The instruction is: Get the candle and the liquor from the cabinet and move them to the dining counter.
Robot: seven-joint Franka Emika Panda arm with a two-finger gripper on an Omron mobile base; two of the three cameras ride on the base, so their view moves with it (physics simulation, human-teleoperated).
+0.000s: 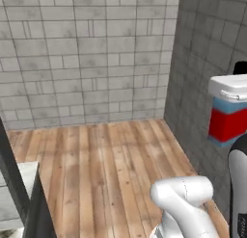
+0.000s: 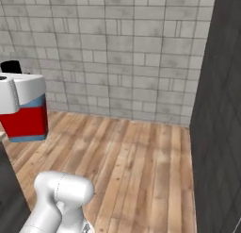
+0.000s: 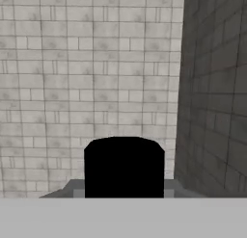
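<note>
In my left base view, a dark upright edge (image 1: 19, 184) with a pale panel beside it cuts into the lower left corner; I cannot make out what it belongs to. Right of it the plank floor (image 1: 106, 165) runs back to a grey-white brick wall (image 1: 87, 54), which meets a darker shaded wall (image 1: 207, 39) on the right. My arm's white elbow (image 1: 185, 198) rises at the lower right. Above it, held up against the dark wall, is the liquor (image 1: 230, 117): blue at top and bottom, a wide red band between, black cap poking out above. A white part of my hand covers the bottle's shoulder, and the frame edge crops its right side.

In the right base view the same bottle sits at the far left (image 2: 24, 118), again under the white hand housing, with the arm joint (image 2: 63, 192) below it and a dark grey panel (image 2: 221, 109) filling the right side.

In the hand view the bottle's black cap (image 3: 124, 167) blocks the lower middle, brick wall behind it.

My gripper looks clamped on the bottle, but the fingers themselves are hidden, so I judge that from the bottle hanging in mid-air under the hand.
</note>
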